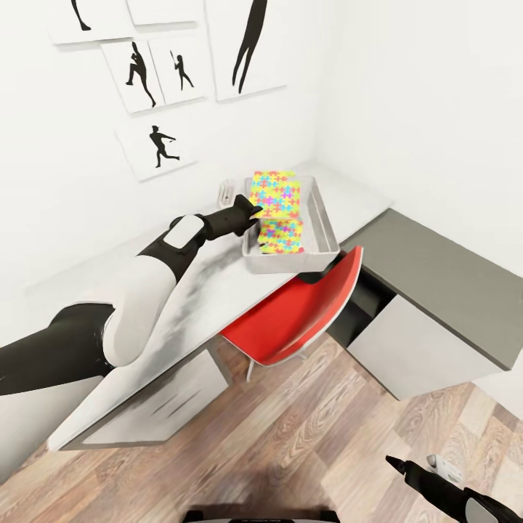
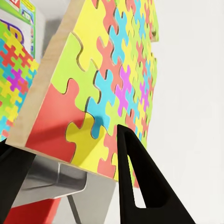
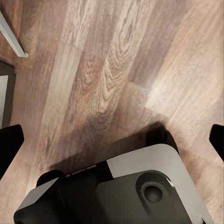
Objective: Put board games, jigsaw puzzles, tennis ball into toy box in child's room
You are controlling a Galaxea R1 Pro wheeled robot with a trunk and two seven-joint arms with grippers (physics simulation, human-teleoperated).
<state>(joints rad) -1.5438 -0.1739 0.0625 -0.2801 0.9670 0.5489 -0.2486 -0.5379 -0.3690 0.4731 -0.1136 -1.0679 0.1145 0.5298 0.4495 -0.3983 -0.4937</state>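
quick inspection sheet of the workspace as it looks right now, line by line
surface: pale table along the white wall, bare in front of the bin
job's things: grey toy box at the table's front edge; one jigsaw puzzle lies inside it; a second jigsaw puzzle is held over the bin; a printed game box shows at the left wrist view's edge
clutter: small pale item behind the bin, too unclear to name
grippers: left gripper shut on the raised puzzle's edge; right gripper open, low over the floor
cables: nothing seen
surroundings: red chair under the table, dark grey desk, silhouette pictures, wood floor
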